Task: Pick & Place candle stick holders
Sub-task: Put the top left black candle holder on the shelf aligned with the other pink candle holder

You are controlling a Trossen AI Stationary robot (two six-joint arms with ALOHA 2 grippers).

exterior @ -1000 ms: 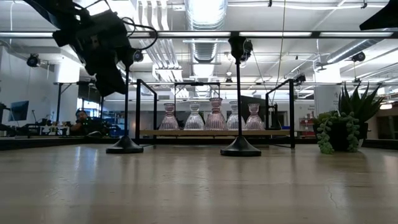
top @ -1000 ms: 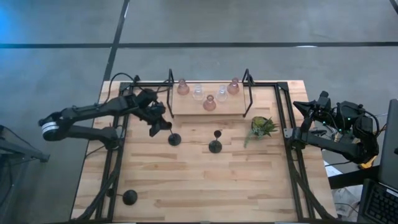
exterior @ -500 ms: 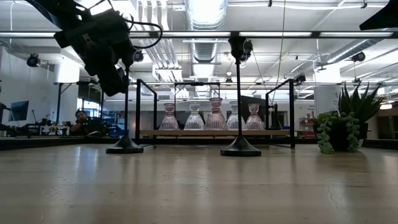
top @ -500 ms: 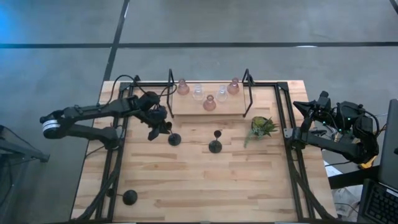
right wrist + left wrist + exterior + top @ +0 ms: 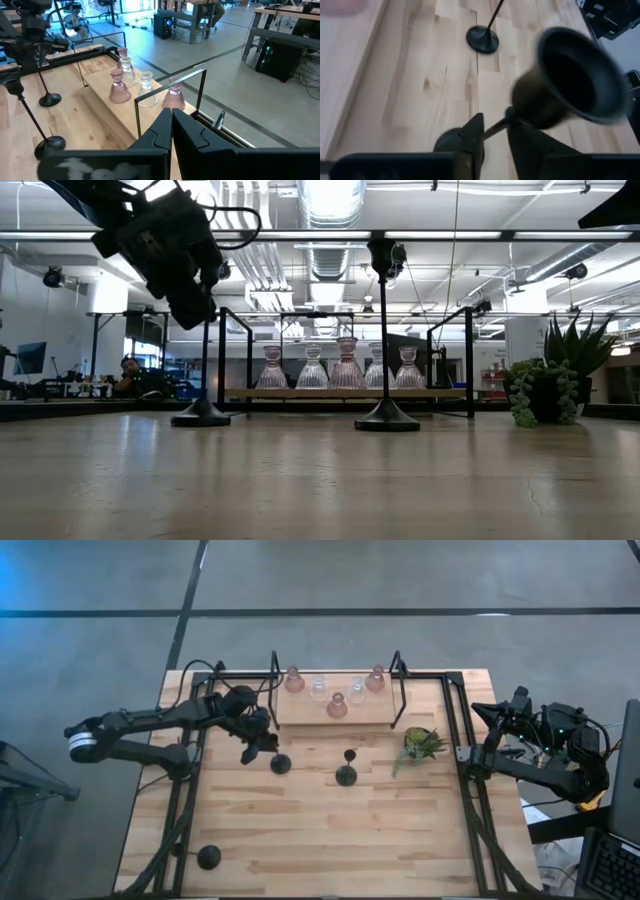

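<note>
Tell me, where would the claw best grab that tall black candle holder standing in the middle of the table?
Probably on the thin stem of the black candle holder, between cup and base, coming from the side. It stands upright, and the stem is narrow enough to pinch, unlike the wide flat base. The left claw is closing on its own holder that way.

Bright, even overhead light; ceiling strip lights [image 5: 330,235] glare at 12 o'clock; the close black holder's cup [image 5: 570,75] blurs.

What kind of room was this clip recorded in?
Probably an open-plan lab or workshop, not a home. The low view shows exposed ceiling ducts and strip lights, the right wrist view shows desks with computer towers on a concrete floor, and the wooden table carries a metal frame.
</note>
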